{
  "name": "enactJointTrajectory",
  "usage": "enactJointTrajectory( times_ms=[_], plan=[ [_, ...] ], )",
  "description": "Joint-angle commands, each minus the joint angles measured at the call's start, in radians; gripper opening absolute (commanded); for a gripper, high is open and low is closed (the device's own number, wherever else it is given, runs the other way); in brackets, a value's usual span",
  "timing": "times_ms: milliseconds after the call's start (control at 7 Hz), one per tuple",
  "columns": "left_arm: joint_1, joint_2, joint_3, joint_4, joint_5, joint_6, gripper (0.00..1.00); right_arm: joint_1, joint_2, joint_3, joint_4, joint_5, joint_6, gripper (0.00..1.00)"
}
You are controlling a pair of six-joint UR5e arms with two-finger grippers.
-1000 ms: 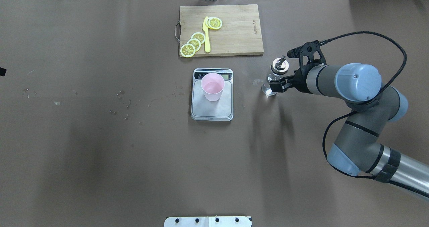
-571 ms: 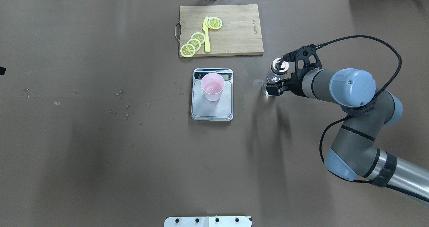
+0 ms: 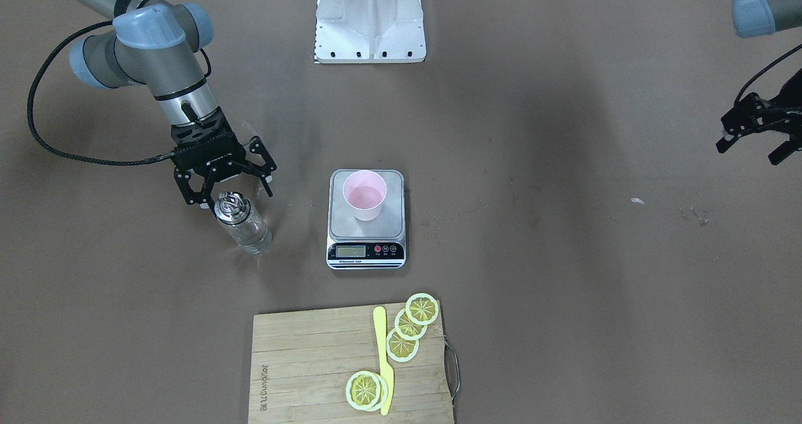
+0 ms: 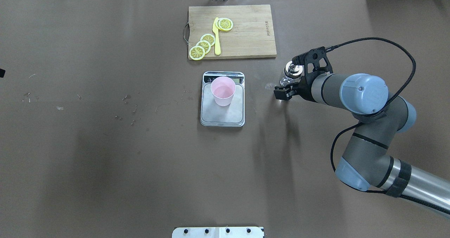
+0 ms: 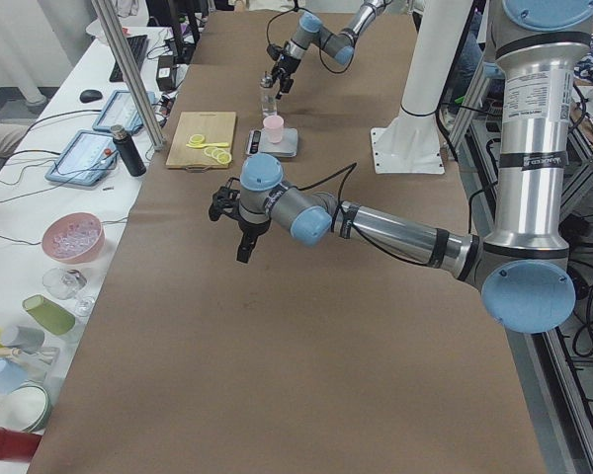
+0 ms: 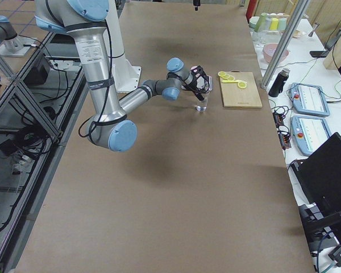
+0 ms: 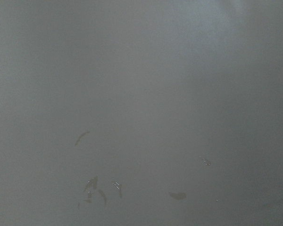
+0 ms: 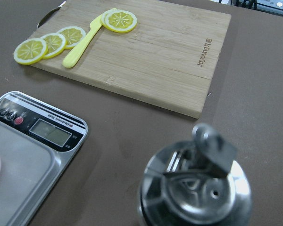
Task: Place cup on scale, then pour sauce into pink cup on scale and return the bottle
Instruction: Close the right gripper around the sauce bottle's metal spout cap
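Logo (image 8: 205, 52) on the cutting board (image 8: 155, 44) and lettering (image 8: 60, 123) on the scale (image 8: 23, 160) are both partly legible.

We take this for a robotics lab: two grey-and-blue robot arms (image 6: 95, 57) rise from a white pedestal (image 3: 369, 17) at the edge of a long brown-covered table (image 4: 105, 160). Beside the table runs a white bench (image 5: 15, 212) with tablets (image 5: 79, 155), a laptop (image 6: 329, 176) and loose cables (image 5: 40, 123) — and an aluminium post (image 5: 128, 74) stands at the table's edge.
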Motion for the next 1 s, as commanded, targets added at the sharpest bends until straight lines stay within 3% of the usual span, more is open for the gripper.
enactJointTrajectory(
  times_ms=[0, 714, 857],
  plan=[
    [-0.001, -0.004, 0.001, 0.000, 0.000, 0.000, 0.97, 0.006, 0.004, -0.001, 0.000, -0.006, -0.002, 1.00],
    [-0.001, -0.009, 0.003, 0.000, 0.000, -0.003, 0.97, 0.010, 0.001, -0.024, 0.003, -0.032, -0.004, 1.00],
    [-0.001, -0.009, 0.001, 0.000, 0.000, -0.003, 0.97, 0.010, 0.001, -0.065, 0.093, -0.041, -0.001, 1.00]
  ],
)
